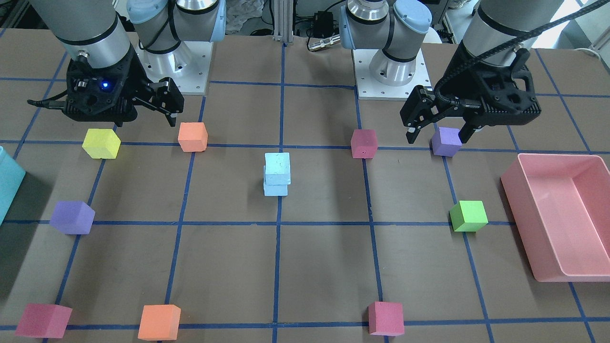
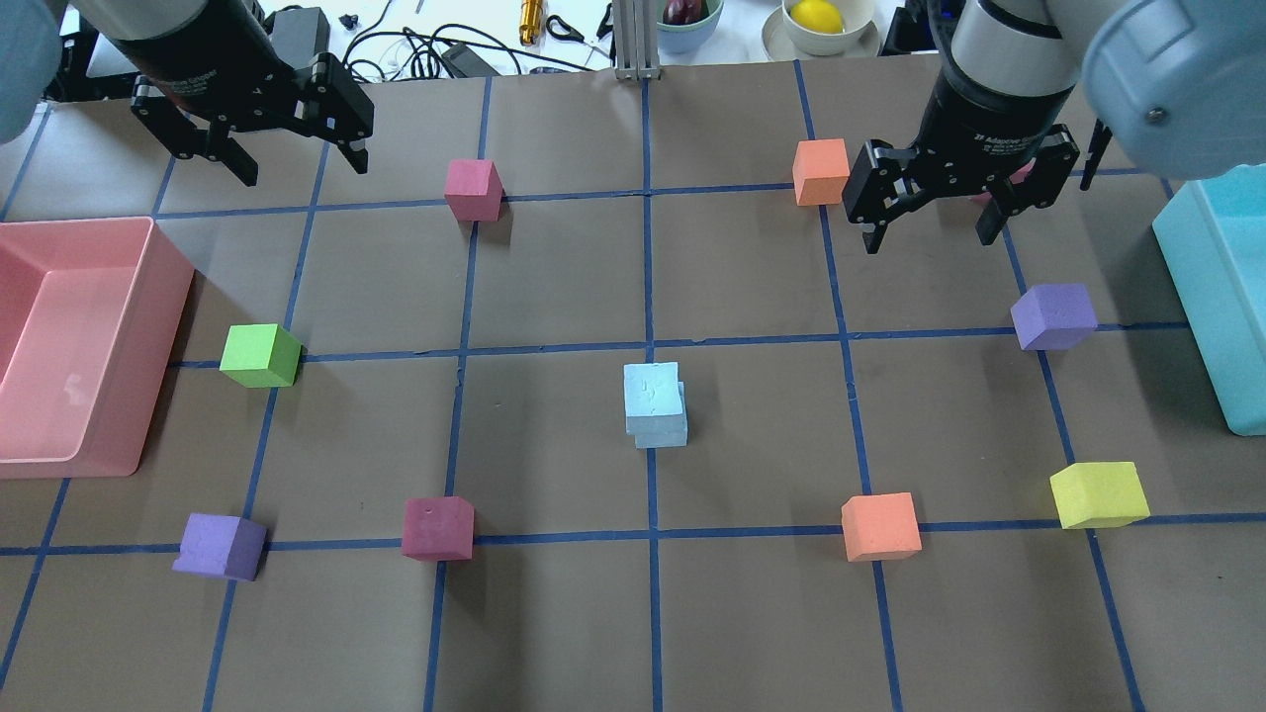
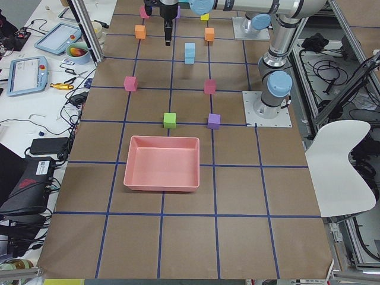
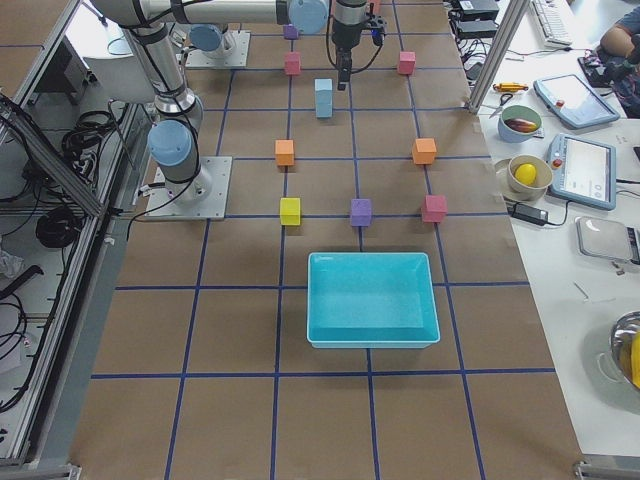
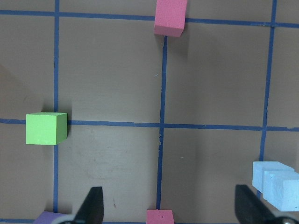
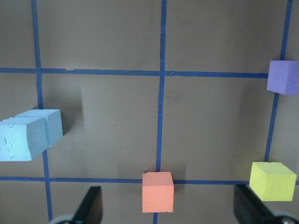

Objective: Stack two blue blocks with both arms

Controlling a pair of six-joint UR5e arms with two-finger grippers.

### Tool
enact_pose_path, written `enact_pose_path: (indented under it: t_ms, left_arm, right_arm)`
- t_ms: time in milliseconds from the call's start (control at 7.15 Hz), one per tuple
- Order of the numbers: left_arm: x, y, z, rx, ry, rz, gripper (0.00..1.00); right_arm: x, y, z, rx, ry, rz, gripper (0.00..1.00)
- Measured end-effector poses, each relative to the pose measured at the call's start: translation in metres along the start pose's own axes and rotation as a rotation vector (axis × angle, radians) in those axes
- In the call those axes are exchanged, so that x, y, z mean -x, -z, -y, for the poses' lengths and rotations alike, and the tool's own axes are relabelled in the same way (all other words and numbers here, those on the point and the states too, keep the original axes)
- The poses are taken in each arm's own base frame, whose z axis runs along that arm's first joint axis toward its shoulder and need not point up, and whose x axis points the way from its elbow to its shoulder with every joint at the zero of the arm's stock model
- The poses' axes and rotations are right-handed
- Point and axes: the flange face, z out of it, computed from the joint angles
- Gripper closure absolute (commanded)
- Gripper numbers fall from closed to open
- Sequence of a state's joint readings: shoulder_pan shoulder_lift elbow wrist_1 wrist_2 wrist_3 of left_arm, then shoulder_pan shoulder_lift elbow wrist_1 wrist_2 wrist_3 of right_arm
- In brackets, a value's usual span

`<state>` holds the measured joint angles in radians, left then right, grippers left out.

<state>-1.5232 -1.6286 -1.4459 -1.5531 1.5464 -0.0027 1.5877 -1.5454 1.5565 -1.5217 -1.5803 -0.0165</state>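
The black two-finger left gripper (image 2: 304,170) hangs above the brown paper-covered table (image 2: 554,613) with its jaws spread wide and nothing between them. The right gripper (image 2: 931,241) hangs the same way, jaws wide apart and empty, high above an orange foam cube (image 2: 821,171). Both are well apart from the task's things.

At the middle of the table, on one of the blue tape lines (image 2: 554,346), the upper pale blue foam cube (image 2: 653,391) rests on the lower pale blue foam cube (image 2: 665,435), so the pair's long axis stands upright. The upper one is turned a little and overhangs slightly, so its faces are not flush with those below. Its top is scuffed.

Farther out, a green foam cube (image 2: 259,354) lies near a pink plastic tray (image 2: 168,297) on the left arm's side. A purple foam cube (image 2: 1053,316) and a yellow foam cube (image 2: 1098,494) lie near a teal plastic bin (image 2: 1207,297) on the right arm's side.
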Motion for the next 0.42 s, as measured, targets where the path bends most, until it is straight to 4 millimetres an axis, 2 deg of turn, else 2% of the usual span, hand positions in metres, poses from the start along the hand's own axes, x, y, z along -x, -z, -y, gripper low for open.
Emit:
enact_pose_path:
  t_ms: [419]
  left_arm:
    - [-0.0025,-0.0056,-0.0096,0.012,-0.004,0.000,0.00]
  right_arm:
    - [-0.0001,0.0004,0.0003,-0.002,-0.001,-0.001,0.00]
